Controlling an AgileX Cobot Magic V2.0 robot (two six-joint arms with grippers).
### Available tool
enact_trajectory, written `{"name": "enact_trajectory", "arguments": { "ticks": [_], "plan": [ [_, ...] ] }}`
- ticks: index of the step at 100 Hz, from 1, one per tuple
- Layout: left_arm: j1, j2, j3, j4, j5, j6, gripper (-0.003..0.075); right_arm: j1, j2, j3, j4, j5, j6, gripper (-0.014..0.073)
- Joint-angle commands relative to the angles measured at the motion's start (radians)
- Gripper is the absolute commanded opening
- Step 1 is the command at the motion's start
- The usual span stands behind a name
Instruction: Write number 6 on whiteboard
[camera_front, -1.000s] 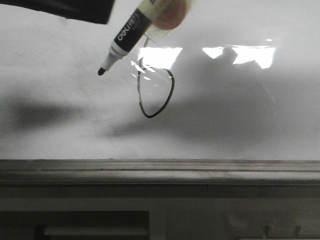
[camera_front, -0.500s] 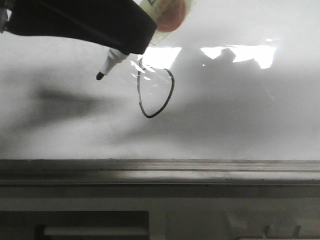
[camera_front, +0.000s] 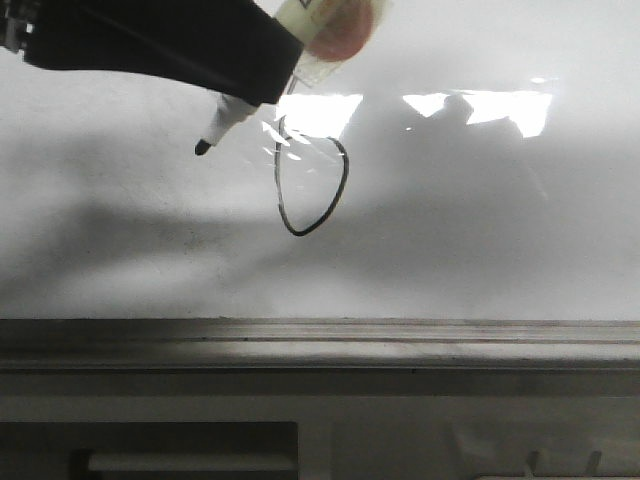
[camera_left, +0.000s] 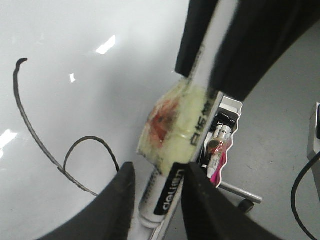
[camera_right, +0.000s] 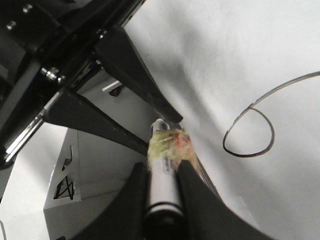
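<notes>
Both the left gripper (camera_left: 155, 200) and the right gripper (camera_right: 162, 187) pinch the white marker pen with black tip (camera_front: 228, 118). The thin black drawn number 6 (camera_front: 312, 185) lies at 4 o'clock from the tip, on the glossy white whiteboard (camera_front: 470, 230).

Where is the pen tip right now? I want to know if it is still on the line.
In the front view the pen tip sits left of the number 6, clear of its loop, just below the dark claw over the whiteboard.
</notes>
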Motion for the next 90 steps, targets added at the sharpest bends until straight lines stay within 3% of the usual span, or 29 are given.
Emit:
{"name": "enact_trajectory", "arguments": {
  "ticks": [1, 10, 18, 29, 38, 62, 90],
  "plan": [
    [-0.008, -0.013, -0.034, -0.028, -0.029, 0.004, 0.0183, -0.002, -0.019, -0.035, 0.049, -0.024, -0.007, -0.0045],
    [-0.008, -0.013, -0.034, -0.028, -0.029, 0.004, 0.0113, -0.002, -0.019, -0.035, 0.053, -0.022, -0.007, -0.0045],
    [-0.008, -0.013, -0.034, -0.028, -0.029, 0.006, -0.0021, -0.002, -0.019, -0.035, 0.058, -0.020, -0.007, -0.0043],
    [-0.008, -0.013, -0.034, -0.028, -0.029, 0.006, -0.0020, -0.002, -0.019, -0.035, 0.060, -0.020, -0.007, -0.0035],
    [-0.008, -0.013, -0.034, -0.028, -0.029, 0.006, -0.0020, -0.002, -0.019, -0.035, 0.060, -0.020, -0.007, 0.0034],
    [-0.008, -0.017, -0.034, -0.028, -0.048, 0.006, -0.0020, -0.004, -0.019, -0.035, 0.062, -0.038, -0.007, 0.0441],
    [-0.008, -0.112, 0.013, -0.032, -0.209, -0.141, -0.0020, -0.128, -0.077, -0.029, 0.049, -0.005, 0.007, 0.0458]
  ]
}}
